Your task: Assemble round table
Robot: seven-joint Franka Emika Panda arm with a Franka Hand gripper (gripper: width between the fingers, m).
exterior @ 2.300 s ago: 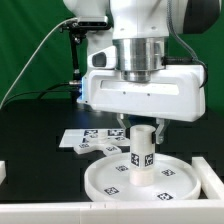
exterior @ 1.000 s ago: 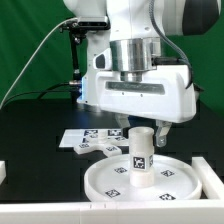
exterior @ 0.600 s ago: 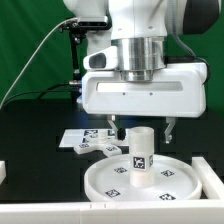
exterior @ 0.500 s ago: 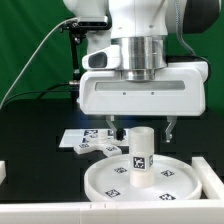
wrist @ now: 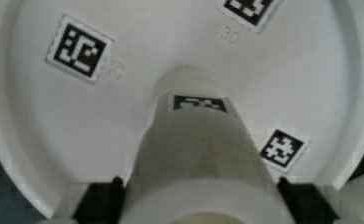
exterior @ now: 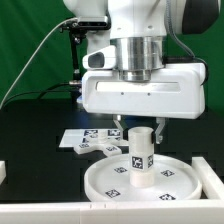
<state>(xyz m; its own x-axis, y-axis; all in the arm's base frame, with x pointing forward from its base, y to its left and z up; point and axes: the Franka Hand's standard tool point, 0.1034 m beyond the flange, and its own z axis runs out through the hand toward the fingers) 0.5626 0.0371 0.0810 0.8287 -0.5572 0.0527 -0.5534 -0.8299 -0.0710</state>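
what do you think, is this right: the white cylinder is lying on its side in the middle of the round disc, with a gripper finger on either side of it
Not quite. The cylinder is standing upright, not lying on its side; the exterior view shows this. The rest holds: it is in the middle of the round disc, and the gripper has a finger on either side of it.

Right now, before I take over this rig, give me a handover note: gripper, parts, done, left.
Gripper: fingers flank the short thick cylinder near its top and look closed on it.
Parts: cylinder upright at the middle of the large round disc.
Done: cylinder stands on disc; how firmly seated, cannot tell.
Left: finish seating it, then fit the cross-shaped piece, which lies on the table behind and to the left of the disc.
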